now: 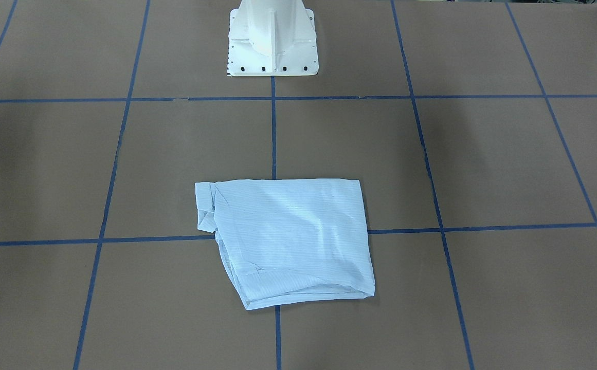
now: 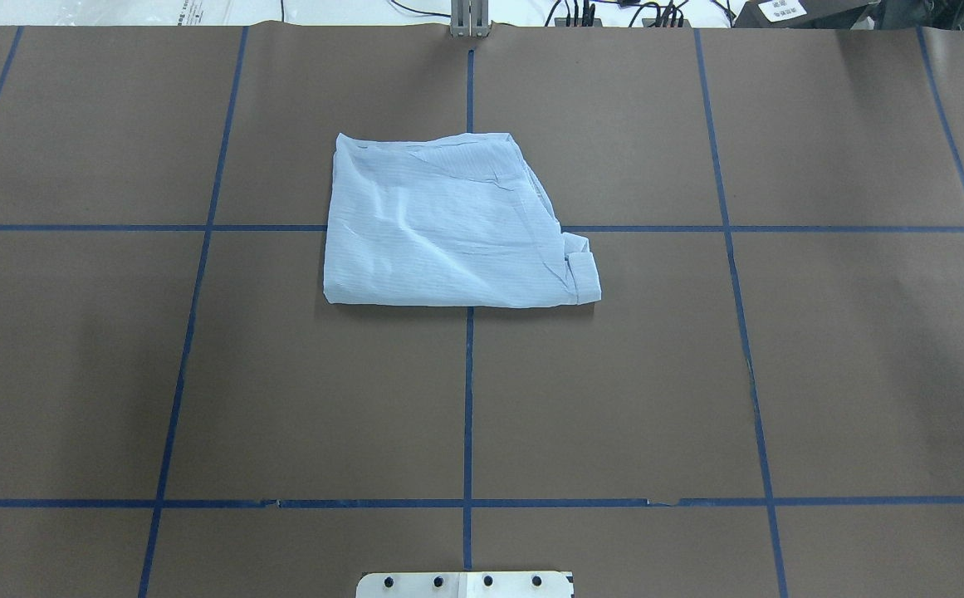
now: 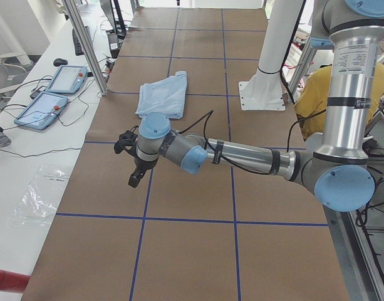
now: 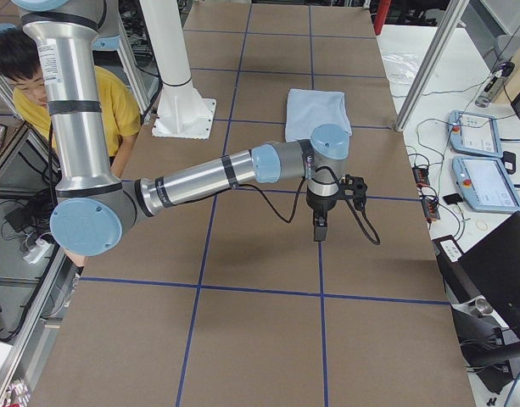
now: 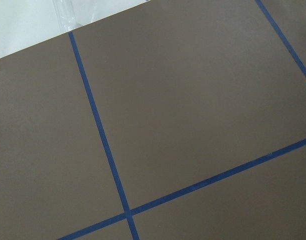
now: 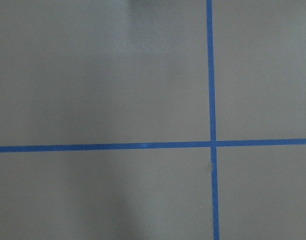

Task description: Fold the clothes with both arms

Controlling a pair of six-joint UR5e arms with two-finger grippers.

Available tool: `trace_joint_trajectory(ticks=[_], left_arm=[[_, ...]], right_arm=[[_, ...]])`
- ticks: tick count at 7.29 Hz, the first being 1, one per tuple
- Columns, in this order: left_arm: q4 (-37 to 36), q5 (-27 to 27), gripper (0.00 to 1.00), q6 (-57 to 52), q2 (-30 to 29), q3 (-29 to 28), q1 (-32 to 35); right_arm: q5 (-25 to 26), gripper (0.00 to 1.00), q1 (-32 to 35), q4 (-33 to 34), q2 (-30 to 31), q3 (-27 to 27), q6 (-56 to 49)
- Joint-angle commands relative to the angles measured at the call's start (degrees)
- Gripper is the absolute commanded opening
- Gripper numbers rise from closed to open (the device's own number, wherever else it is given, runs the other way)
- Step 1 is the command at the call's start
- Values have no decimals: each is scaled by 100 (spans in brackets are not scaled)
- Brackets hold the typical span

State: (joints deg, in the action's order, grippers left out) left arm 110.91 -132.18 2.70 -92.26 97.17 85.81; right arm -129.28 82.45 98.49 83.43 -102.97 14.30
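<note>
The clothes are one pale blue striped shirt (image 2: 448,224), folded into a rough rectangle and lying flat on the brown table beyond its centre, also seen from the front (image 1: 288,236) and from both ends (image 3: 163,94) (image 4: 317,113). The left arm reaches out high over the table, its black left gripper (image 3: 134,179) pointing down, well short of the shirt. Likewise the right arm stretches out with the right gripper (image 4: 319,231) pointing down, apart from the shirt. Both grippers are open. Both wrist views show brown table and blue tape, the left one also a corner of the white bench with the plastic bag.
The white pedestal base (image 1: 272,41) stands at the robot's side of the table. A person in a yellow shirt (image 4: 115,106) sits behind it. Teach pendants (image 3: 54,94) and a plastic bag (image 3: 38,194) lie on the white bench beside the table.
</note>
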Motion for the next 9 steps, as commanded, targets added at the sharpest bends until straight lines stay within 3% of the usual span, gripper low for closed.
trace_joint_trajectory(ticks=[1, 3, 8, 9], left_arm=[[-637, -27, 100, 2, -212, 275, 199], [-640, -53, 100, -24, -274, 241, 200], [-597, -141, 100, 2, -187, 575, 209], [-605, -150, 100, 2, -187, 593, 209]], right_arm=[[-105, 100, -159, -5, 24, 222, 29], [-685, 100, -141, -31, 68, 189, 37], [-599, 100, -150, -110, 7, 110, 29], [-607, 100, -141, -615, 68, 232, 55]])
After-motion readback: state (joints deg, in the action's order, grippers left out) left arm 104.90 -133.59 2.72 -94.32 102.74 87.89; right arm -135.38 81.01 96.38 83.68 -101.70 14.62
